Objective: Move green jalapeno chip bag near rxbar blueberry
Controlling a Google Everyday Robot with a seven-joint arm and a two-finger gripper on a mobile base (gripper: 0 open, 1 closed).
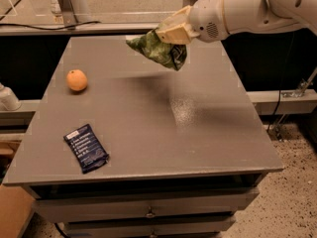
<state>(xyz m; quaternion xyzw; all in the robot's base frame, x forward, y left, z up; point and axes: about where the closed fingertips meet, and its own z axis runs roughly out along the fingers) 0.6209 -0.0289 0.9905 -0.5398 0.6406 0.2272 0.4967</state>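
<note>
The green jalapeno chip bag [159, 50] is crumpled and shiny and hangs in the air above the far middle of the grey table [148, 128]. My gripper [171, 33] is shut on the bag's top edge and holds it clear of the tabletop. The white arm reaches in from the upper right. The rxbar blueberry [86, 148], a flat dark navy wrapper with white text, lies near the table's front left corner, far from the bag.
A round orange fruit [77, 80] sits at the left side of the table, behind the bar. Drawers run under the table's front edge. A speckled floor lies to the right, and a rail runs along the back.
</note>
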